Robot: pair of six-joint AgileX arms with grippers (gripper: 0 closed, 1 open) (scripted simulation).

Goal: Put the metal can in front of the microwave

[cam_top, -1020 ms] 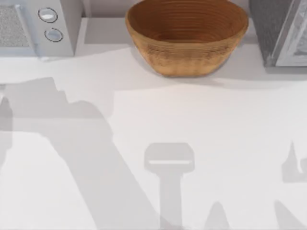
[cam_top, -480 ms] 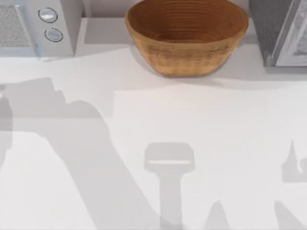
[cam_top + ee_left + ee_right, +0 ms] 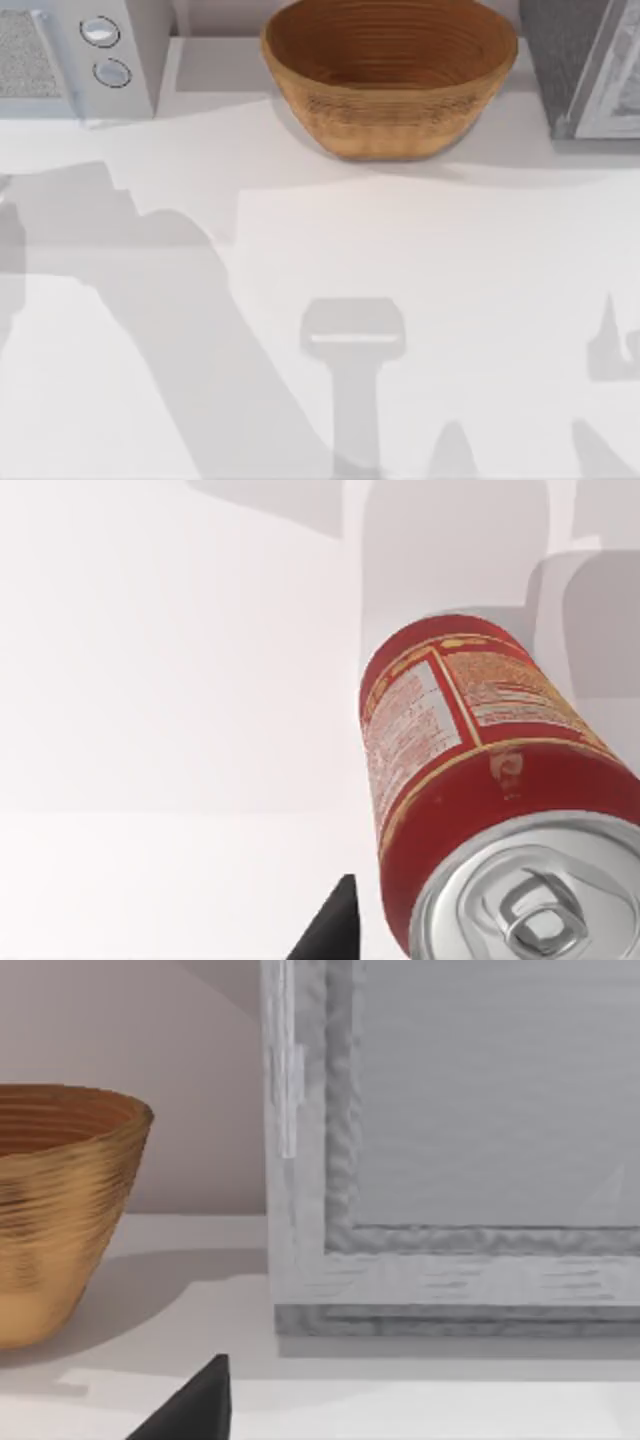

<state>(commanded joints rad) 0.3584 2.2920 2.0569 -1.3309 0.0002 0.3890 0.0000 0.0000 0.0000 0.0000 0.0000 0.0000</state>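
Note:
The metal can (image 3: pixel 470 770) is red with gold-and-white print and a silver pull-tab top, and it looms close in the left wrist view. My left gripper (image 3: pixel 450 925) is shut on it; one dark fingertip (image 3: pixel 332 928) shows beside the can's side, the other is hidden behind the can. White table lies beyond the can's base. The microwave (image 3: pixel 80 60), light grey with two round knobs, stands at the table's back left. My right gripper (image 3: pixel 320 1430) is parked and open toward the front right, one dark fingertip (image 3: pixel 200 1405) showing.
A large woven basket (image 3: pixel 390 80) stands at the back middle, also visible as the basket (image 3: pixel 60 1210) in the right wrist view. A grey boxy cabinet (image 3: pixel 585 65) fills the back right corner, close ahead of the right wrist as the cabinet (image 3: pixel 450 1160). Arm shadows cross the white table (image 3: pixel 450 260).
The left arm's shadow at the table's left edge has shifted slightly. Microwave, basket and cabinet have not moved.

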